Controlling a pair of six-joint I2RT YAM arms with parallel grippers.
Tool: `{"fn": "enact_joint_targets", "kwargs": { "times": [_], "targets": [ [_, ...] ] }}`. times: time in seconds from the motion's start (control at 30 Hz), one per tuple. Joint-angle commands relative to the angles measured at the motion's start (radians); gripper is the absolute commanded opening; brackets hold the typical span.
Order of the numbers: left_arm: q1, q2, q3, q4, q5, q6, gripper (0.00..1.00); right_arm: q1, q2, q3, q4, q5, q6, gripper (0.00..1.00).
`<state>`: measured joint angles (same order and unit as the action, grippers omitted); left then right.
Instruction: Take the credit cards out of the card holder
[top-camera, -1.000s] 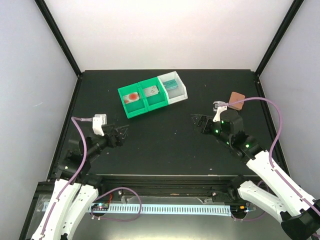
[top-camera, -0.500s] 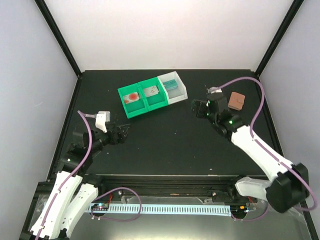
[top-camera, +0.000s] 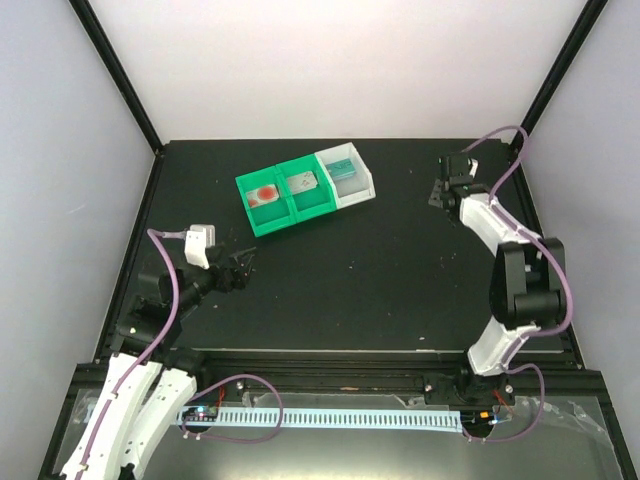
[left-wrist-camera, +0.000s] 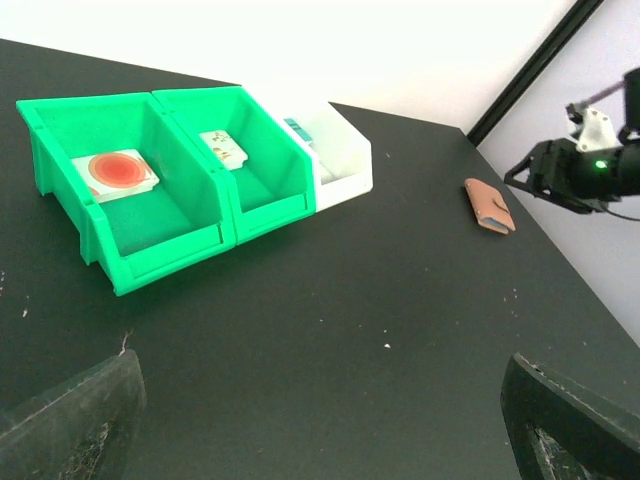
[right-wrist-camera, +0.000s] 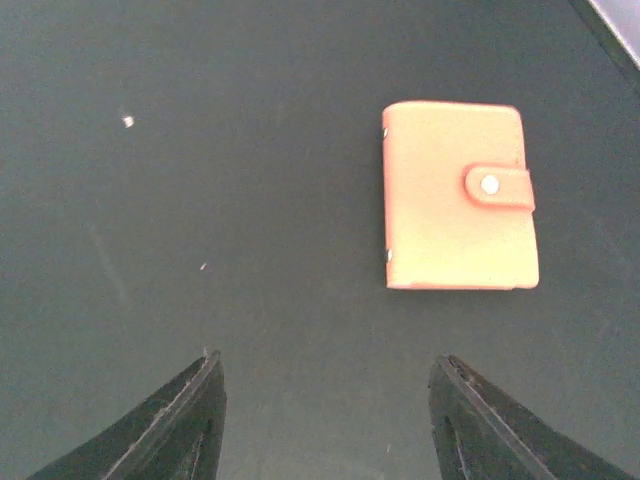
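The card holder (right-wrist-camera: 460, 210) lies flat and closed, snap tab fastened, on the black table at the far right (left-wrist-camera: 490, 205); the right arm hides it in the top view. My right gripper (right-wrist-camera: 327, 358) hovers just short and left of it, open, nothing between the fingers (top-camera: 441, 192). One credit card sits in each bin: white with a red mark (top-camera: 264, 194), white with small marks (top-camera: 302, 183), teal (top-camera: 343, 168). My left gripper (top-camera: 243, 265) is open and empty at the near left, facing the bins (left-wrist-camera: 320, 430).
The green double bin (top-camera: 296, 218) and the white bin (top-camera: 358, 190) joined to it stand at the back centre-left. The right wall and black corner post (top-camera: 520, 150) are close to the right arm. Small white specks dot the table.
The right arm has swung from the middle right to the far right, now over the card holder and hiding it from above. The left arm has barely shifted.
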<state>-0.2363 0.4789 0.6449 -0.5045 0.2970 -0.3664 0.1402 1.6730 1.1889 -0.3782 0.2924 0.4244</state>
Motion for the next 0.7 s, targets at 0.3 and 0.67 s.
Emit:
{"fn": "enact_joint_targets", "kwargs": {
  "times": [0.3,0.67],
  "targets": [
    [-0.046,-0.032,-0.008,0.027,0.021,0.040,0.99,-0.073,0.400,0.373,-0.231,0.210,-0.179,0.54],
    [-0.065,-0.038,-0.016,0.035,0.044,0.035,0.99,-0.108,0.540,0.505,-0.291,0.213,-0.249,0.54]
  ]
}}
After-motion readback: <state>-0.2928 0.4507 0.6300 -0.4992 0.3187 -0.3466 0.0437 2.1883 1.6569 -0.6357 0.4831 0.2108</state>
